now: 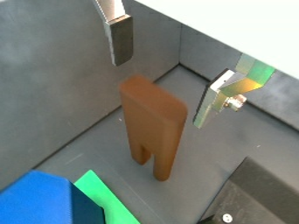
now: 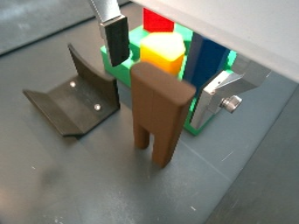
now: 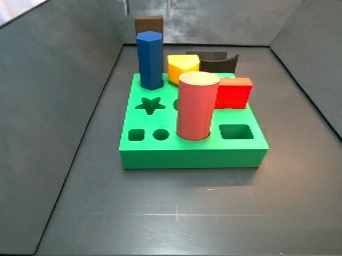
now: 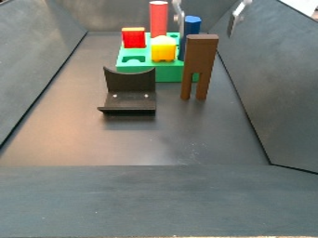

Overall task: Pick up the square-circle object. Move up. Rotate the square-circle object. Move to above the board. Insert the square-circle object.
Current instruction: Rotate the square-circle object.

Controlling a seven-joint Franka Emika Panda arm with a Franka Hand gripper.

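**Brown block, stiff and top-heavy**

I see the square-circle object (image 4: 199,66) standing prongs-down near the worktop's right edge, beside the board (image 3: 191,143). My claw (image 2: 166,68) hangs spread above it, empty. I'd pinch the narrow upper sides.

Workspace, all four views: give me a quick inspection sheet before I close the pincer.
Surface: dark floor, bare around the pieces.
Job's things: square-circle object upright on its two prongs beside the board; star, circle and square holes open on the board's near side.
Clutter: blue peg, pink-red cylinder, yellow block and red block on the board; fixture next to the brown piece.
Grippers: pincer open, fingers either side of the object's top, not touching.
Cables: nothing seen.
Surroundings: grey walls.
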